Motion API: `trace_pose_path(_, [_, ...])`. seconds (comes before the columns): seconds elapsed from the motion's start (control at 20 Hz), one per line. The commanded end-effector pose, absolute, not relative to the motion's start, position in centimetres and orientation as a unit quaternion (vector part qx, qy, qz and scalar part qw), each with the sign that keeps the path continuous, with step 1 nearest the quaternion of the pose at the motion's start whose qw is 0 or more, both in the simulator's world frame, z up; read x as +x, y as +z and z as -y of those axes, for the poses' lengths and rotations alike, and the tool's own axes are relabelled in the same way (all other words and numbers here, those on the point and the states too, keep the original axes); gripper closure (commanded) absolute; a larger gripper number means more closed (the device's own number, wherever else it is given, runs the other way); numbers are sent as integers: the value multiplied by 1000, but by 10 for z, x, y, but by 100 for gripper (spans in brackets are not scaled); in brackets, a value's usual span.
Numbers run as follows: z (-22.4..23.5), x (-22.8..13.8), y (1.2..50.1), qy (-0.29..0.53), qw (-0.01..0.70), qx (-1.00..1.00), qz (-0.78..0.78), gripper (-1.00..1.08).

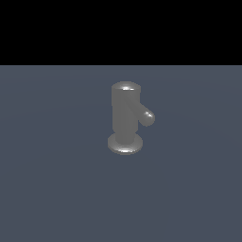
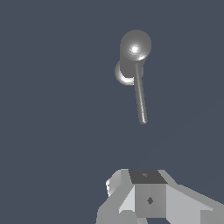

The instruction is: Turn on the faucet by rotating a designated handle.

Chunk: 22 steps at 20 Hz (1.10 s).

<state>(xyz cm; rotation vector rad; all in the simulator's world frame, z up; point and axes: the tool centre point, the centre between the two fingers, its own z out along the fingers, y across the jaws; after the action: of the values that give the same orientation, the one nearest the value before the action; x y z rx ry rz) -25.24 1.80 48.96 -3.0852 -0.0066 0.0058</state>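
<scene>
faucet (image 1: 125, 118) stands upright at the centre of the exterior frame on grey floor (image 1: 47, 189), handle (image 1: 145, 116) pointing lower right. only the wrist view shows the gripper (image 2: 146, 197), well apart from the handle (image 2: 140, 98); whether its fingers are apart, i cannot tell.

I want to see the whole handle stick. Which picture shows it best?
The wrist view. There the handle shows as a long thin rod, running from the faucet out to its tip. In the exterior view the handle points mostly toward the camera, so it looks like a short stub with a rounded end.
</scene>
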Motion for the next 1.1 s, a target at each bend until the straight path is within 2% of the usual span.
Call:
trace_pose_path(0.0, [-18, -252, 490, 2, 28, -1000, 2, 108])
trace_pose_path(0.5, [-18, -251, 466, 2, 26, -1000, 7, 108])
trace_pose_path(1.05, [-17, -246, 384, 1, 17, -1000, 22, 108])
